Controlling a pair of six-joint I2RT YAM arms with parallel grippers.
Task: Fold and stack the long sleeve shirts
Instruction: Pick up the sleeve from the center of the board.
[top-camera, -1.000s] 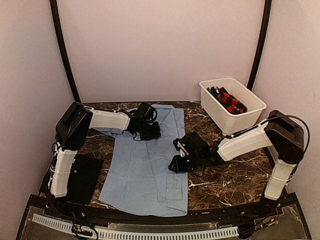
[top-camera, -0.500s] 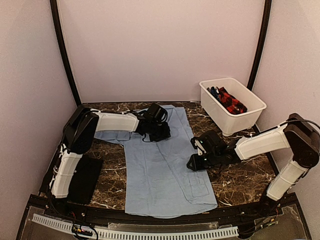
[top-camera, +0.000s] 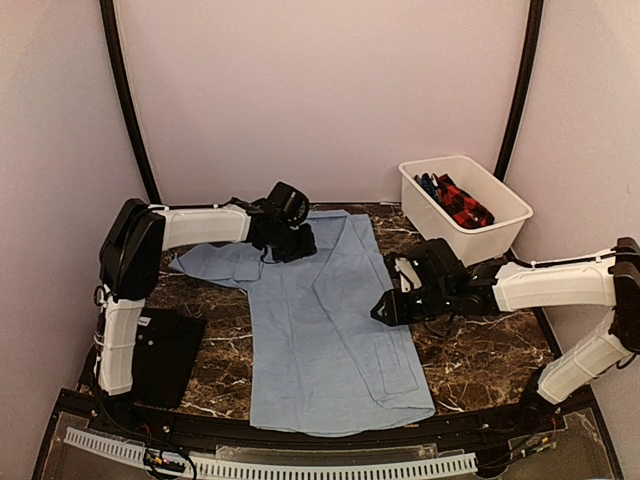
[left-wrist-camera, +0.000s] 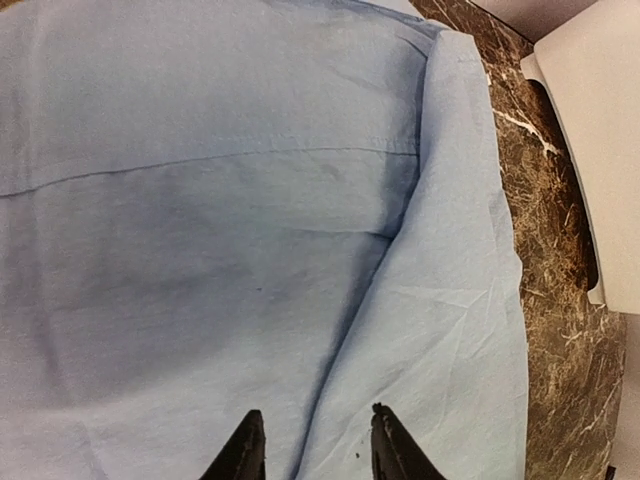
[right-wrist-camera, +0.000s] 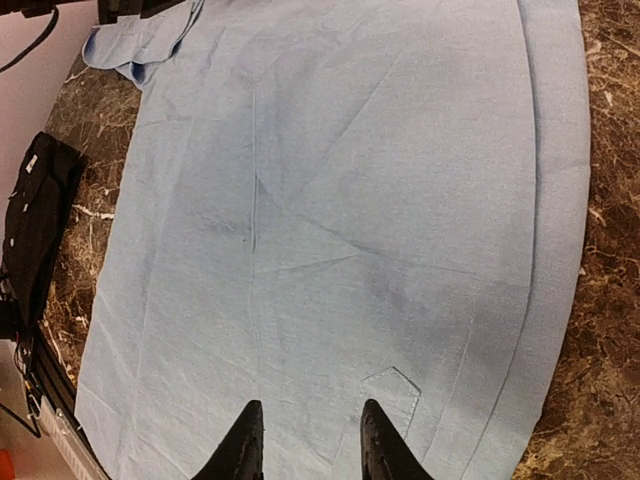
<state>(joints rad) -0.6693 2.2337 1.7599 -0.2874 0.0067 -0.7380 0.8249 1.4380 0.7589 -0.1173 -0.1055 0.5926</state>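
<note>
Nearest me, the mat lies on the table by my left base, apart from the blue shirt. That shirt is spread flat down the middle of the table, with its hem at the near edge and its shoulders toward the far wall. One sleeve trails out to the left. My right gripper hangs low over the shirt's right side, just beside the pocket — its fingers are apart, with nothing between them and only flat cloth below. Farther on, my left gripper is over the shoulder part, by a fold that runs along the shirt's right edge. Its fingers are parted too and grip nothing. At the far right stands a white bin, clear of the blue shirt — inside it lie a checked shirt and a dark blue shirt.
</note>
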